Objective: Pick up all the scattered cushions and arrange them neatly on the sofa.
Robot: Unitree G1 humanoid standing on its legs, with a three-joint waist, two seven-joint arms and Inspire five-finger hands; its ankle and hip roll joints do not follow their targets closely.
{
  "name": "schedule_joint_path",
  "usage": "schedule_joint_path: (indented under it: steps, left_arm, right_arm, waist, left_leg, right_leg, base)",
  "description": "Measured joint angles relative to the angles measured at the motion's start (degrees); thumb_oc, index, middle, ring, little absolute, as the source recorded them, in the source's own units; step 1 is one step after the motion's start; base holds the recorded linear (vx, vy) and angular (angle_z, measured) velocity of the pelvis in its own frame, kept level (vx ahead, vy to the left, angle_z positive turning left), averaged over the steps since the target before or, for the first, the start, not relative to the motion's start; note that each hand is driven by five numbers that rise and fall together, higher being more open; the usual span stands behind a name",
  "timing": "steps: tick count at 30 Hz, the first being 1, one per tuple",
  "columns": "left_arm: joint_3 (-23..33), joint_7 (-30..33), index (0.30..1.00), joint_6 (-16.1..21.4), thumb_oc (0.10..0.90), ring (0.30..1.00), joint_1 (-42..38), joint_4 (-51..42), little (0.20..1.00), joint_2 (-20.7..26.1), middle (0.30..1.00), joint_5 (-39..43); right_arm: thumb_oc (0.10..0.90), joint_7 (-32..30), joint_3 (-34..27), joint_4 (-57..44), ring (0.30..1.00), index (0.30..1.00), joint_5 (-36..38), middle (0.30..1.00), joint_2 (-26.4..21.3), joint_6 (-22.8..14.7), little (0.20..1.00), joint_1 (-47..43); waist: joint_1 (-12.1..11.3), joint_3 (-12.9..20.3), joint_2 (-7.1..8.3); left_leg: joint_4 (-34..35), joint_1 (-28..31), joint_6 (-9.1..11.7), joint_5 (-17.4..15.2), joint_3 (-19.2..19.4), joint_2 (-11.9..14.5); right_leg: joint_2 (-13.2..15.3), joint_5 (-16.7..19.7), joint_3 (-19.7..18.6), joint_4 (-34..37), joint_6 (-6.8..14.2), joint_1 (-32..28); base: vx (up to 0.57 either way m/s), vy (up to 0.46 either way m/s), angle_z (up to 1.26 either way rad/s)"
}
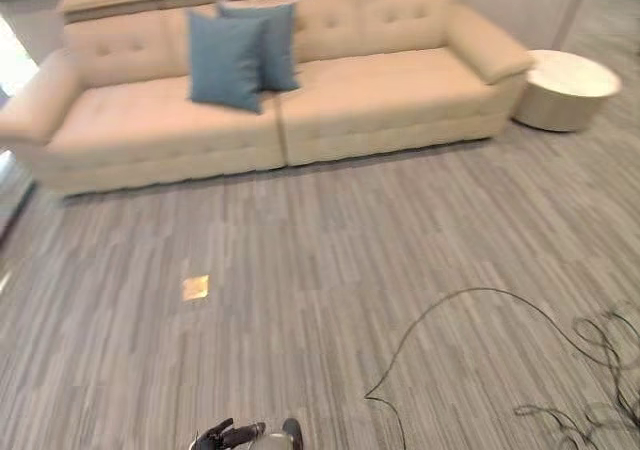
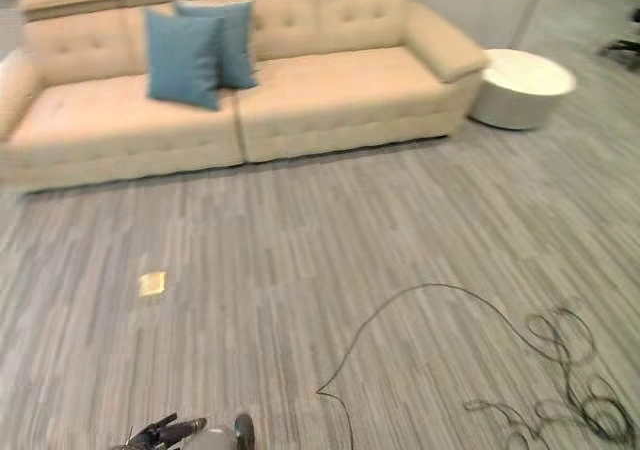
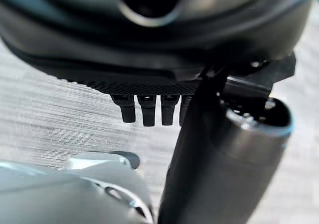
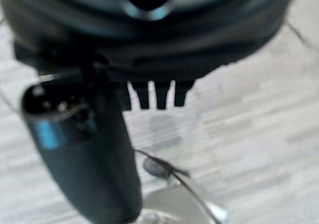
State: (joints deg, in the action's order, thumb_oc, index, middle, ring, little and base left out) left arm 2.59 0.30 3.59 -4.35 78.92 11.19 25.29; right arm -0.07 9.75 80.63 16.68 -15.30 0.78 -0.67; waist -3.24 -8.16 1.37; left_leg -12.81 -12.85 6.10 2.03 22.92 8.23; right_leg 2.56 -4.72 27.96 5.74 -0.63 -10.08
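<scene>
Scene: two blue cushions (image 1: 240, 55) stand propped against the back of the cream sofa (image 1: 380, 95), overlapping, likely already tidied | Floor: grey carpet (image 1: 330, 260) | Left hand (image 3: 149, 109): fingers straight, holding nothing | Right hand (image 4: 154, 94): relaxed, holding nothing | Round white side table (image 1: 570, 85) beside sofa.

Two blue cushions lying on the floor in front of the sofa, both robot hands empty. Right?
Not quite. The two blue cushions are on the sofa, propped against its backrest, as the left eye view shows. The rest holds: the left robot hand and right robot hand hold nothing.
</scene>
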Motion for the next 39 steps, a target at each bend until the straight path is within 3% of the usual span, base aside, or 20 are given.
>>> schedule_joint_path:
  steps: [2,4,6,8,11,13,15,19,23,26,27,28,29,31,33,35,36,37,38,39]
  left_arm:
    - [0.54,-0.45,0.900,0.15,0.800,0.900,0.37,-0.24,0.900,0.46,0.900,0.61]
    - [0.37,-0.61,0.900,-0.43,0.800,0.900,0.47,2.51,0.900,1.26,0.900,-2.13]
    - [0.38,-0.76,0.900,-2.14,0.800,0.900,1.66,6.70,0.900,2.23,0.900,-5.61]
    - [-0.38,-0.66,0.900,-3.74,0.800,0.900,3.97,6.68,0.900,2.66,0.900,-8.09]
    - [-3.57,-0.64,0.900,-4.61,0.800,0.900,4.39,6.34,0.900,3.19,0.900,-9.76]
    - [-8.75,-0.34,0.900,-4.59,0.800,0.900,3.59,4.74,0.900,4.49,0.900,-10.78]
    - [-10.50,0.45,0.900,-3.79,0.800,0.900,2.82,3.14,0.900,4.75,0.900,-11.04]
    - [-13.28,0.65,0.900,-1.17,0.800,0.900,-1.29,-0.95,0.900,4.16,0.900,-12.17]
    - [-14.04,0.55,0.900,-0.89,0.800,0.900,-4.01,-0.35,0.900,1.32,0.900,-14.05]
    - [-15.70,0.43,0.900,-0.99,0.800,0.900,-2.16,0.05,0.900,-0.68,0.900,-14.96]
    - [-15.79,0.40,0.900,-0.99,0.800,0.900,-1.50,0.52,0.900,-1.39,0.900,-15.37]
    - [-16.05,0.22,0.900,-1.02,0.800,0.900,-1.30,1.22,0.900,-2.64,0.900,-15.64]
    - [-16.14,0.29,0.900,-0.85,0.800,0.900,-0.75,1.68,0.900,-3.33,0.900,-15.88]
    - [-16.06,-0.12,0.900,-0.74,0.800,0.900,-0.61,1.73,0.900,-4.49,0.900,-16.02]
    - [-15.17,-0.65,0.900,-0.40,0.800,0.900,-0.52,1.94,0.900,-4.88,0.900,-15.93]
    - [-12.01,-0.79,0.900,-0.24,0.800,0.900,0.00,1.85,0.900,-4.11,0.900,-13.57]
    - [-9.83,-0.68,0.900,-0.29,0.800,0.900,0.39,0.80,0.900,-3.15,0.900,-12.29]
    - [-9.69,-0.65,0.900,-0.16,0.800,0.900,-0.19,0.90,0.900,-2.73,0.900,-11.73]
    - [-8.99,-0.69,0.900,0.06,0.800,0.900,-0.88,0.37,0.900,-2.04,0.900,-11.06]
    - [-9.05,-0.67,0.900,1.20,0.800,0.900,-1.48,-1.27,0.900,-0.67,0.900,-10.01]
  right_arm:
    - [0.800,-0.01,-0.13,-0.11,0.900,0.900,-0.89,0.900,-0.39,0.27,0.900,-0.81]
    - [0.800,-0.08,-0.30,-0.17,0.900,0.900,-1.11,0.900,-0.35,0.01,0.900,-1.48]
    - [0.800,0.10,0.13,-0.43,0.900,0.900,-1.14,0.900,1.16,-0.20,0.900,-1.17]
    - [0.800,0.10,-0.03,-1.17,0.900,0.900,-1.22,0.900,2.82,-0.14,0.900,-1.04]
    - [0.800,-0.05,-0.50,-4.25,0.900,0.900,-1.19,0.900,2.61,-0.46,0.900,-1.15]
    - [0.800,-0.04,-1.12,-5.20,0.900,0.900,-1.02,0.900,3.08,-1.47,0.900,-2.30]
    - [0.800,-0.02,-1.78,-5.91,0.900,0.900,0.55,0.900,3.03,-2.65,0.900,-2.85]
    - [0.800,0.06,-2.94,-7.91,0.900,0.900,3.22,0.900,2.96,-3.61,0.900,-3.28]
    - [0.800,0.42,-6.02,-7.77,0.900,0.900,6.36,0.900,3.10,-3.47,0.900,-3.19]
    - [0.800,0.55,-9.81,-7.03,0.900,0.900,7.89,0.900,2.59,-3.46,0.900,-0.90]
    - [0.800,0.44,-10.58,-6.57,0.900,0.900,8.45,0.900,2.13,-3.20,0.900,-0.56]
    - [0.800,0.32,-10.33,-6.60,0.900,0.900,8.60,0.900,1.12,-3.02,0.900,0.27]
    - [0.800,0.30,-10.76,-6.51,0.900,0.900,8.67,0.900,0.64,-2.85,0.900,0.19]
    - [0.800,0.13,-9.94,-5.98,0.900,0.900,8.56,0.900,-0.48,-2.39,0.900,0.61]
    - [0.800,-0.02,-9.71,-3.25,0.900,0.900,8.53,0.900,-0.91,-1.46,0.900,1.16]
    - [0.800,-0.04,-8.51,-2.18,0.900,0.900,8.52,0.900,-0.30,-1.41,0.900,1.36]
    - [0.800,-0.04,-7.13,-2.32,0.900,0.900,8.36,0.900,0.08,-1.20,0.900,1.00]
    - [0.800,-0.10,-6.13,-2.37,0.900,0.900,8.32,0.900,0.23,-1.32,0.900,1.10]
    - [0.800,-0.14,-5.27,-2.39,0.900,0.900,8.29,0.900,0.33,-0.83,0.900,0.33]
    - [0.800,-0.47,-5.03,-2.25,0.900,0.900,8.28,0.900,0.40,-0.13,0.900,-0.10]
  waist:
    - [-2.69,-0.02,-0.54]
    - [-3.55,0.21,-0.85]
    - [-3.66,1.07,1.54]
    - [-3.01,1.67,3.76]
    - [-1.71,1.43,3.90]
    - [-0.06,0.67,2.69]
    - [2.09,-0.56,0.56]
    - [5.87,-0.87,0.11]
    - [9.95,-1.34,0.06]
    - [12.26,-0.01,-0.29]
    - [12.44,0.44,-0.82]
    - [13.41,0.87,-2.62]
    - [13.52,0.90,-3.80]
    - [13.52,1.36,-4.39]
    - [12.96,2.24,-4.56]
    - [11.43,2.80,-3.70]
    - [9.27,2.60,-2.76]
    - [8.70,2.01,-1.79]
    - [8.37,1.26,-0.04]
    - [6.76,0.25,1.49]
  left_leg:
    - [4.94,-0.94,1.18,1.24,-1.73,1.17]
    - [7.78,-0.57,-0.39,2.69,-6.43,-0.25]
    - [7.12,1.11,-5.13,3.78,-5.89,-2.44]
    - [9.75,4.81,-7.57,2.95,-5.96,-5.73]
    - [11.77,8.69,-9.87,1.49,-7.79,-8.08]
    - [12.87,11.59,-11.17,-0.34,-10.00,-7.75]
    - [14.92,14.81,-11.18,-0.09,-11.48,-6.96]
    - [17.39,19.18,-11.15,-2.55,-13.17,-8.63]
    - [17.83,23.62,-9.36,-6.38,-14.52,-8.45]
    - [17.87,28.28,-5.60,-11.11,-14.34,-6.38]
    - [17.56,29.93,-3.97,-12.09,-14.24,-4.66]
    - [15.53,30.39,-2.20,-12.51,-13.73,-2.09]
    - [14.26,30.28,-1.55,-12.15,-13.90,-0.41]
    - [10.08,29.94,1.89,-8.90,-13.22,1.01]
    - [-2.82,26.09,6.62,-4.50,-14.04,3.19]
    - [-17.60,21.15,5.66,1.30,-14.23,5.34]
    - [-24.39,18.10,5.36,13.31,-16.77,4.77]
    - [-28.80,16.31,7.14,14.15,-17.51,4.49]
    - [-36.75,11.03,5.16,11.36,-17.48,4.48]
    - [-43.75,4.61,0.20,6.54,-16.09,4.55]
  right_leg:
    - [-0.27,-0.32,-0.35,-0.06,0.83,-0.28]
    - [0.20,-0.75,0.21,-0.34,2.12,-1.42]
    - [3.14,-2.56,1.33,-2.51,5.68,-3.33]
    - [9.10,-5.30,1.84,-16.04,6.76,0.20]
    - [15.85,-5.12,-1.20,-39.50,7.22,8.14]
    - [14.53,-5.36,-5.81,-46.79,7.32,13.00]
    - [12.13,-5.81,-5.86,-44.31,7.36,15.57]
    - [12.08,-3.22,-4.03,-28.56,6.58,23.13]
    - [11.27,7.90,-3.31,-10.74,7.94,24.73]
    - [11.75,11.09,1.43,-6.67,7.86,25.38]
    - [11.03,14.90,1.79,-8.26,5.92,24.56]
    - [9.21,16.00,2.53,-10.56,0.51,23.86]
    - [8.16,14.04,2.21,-11.73,1.07,23.58]
    - [7.65,11.09,1.56,-15.82,-1.30,22.48]
    - [6.41,7.35,1.40,-17.66,-0.47,19.47]
    - [4.88,5.55,1.22,-16.20,-1.82,16.95]
    - [3.44,3.67,-0.95,-15.00,-3.39,14.67]
    - [3.59,3.68,-1.80,-14.15,-3.41,13.21]
    - [3.71,2.33,-2.90,-12.04,-4.54,10.83]
    - [3.65,1.25,-4.48,-8.83,-3.95,7.49]
  base:
    - [0.34,0.139,0.18]
    - [0.36,0.190,-0.03]
    - [0.33,0.230,0.03]
    - [0.37,0.310,0.34]
    - [0.32,0.226,0.37]
    - [0.42,0.088,0.44]
    - [0.33,0.012,0.42]
    - [0.47,-0.063,0.28]
    - [0.52,-0.141,0.18]
    - [0.46,-0.180,0.06]
    - [0.29,-0.155,0.09]
    - [0.31,-0.148,0.13]
    - [0.42,-0.272,0.17]
    - [0.45,-0.454,0.14]
    - [0.33,-0.469,0.02]
    - [0.31,-0.389,-0.74]
    - [0.30,-0.269,-0.97]
    - [0.37,-0.200,-0.83]
    - [0.44,-0.121,-0.33]
    - [0.66,-0.026,-0.28]
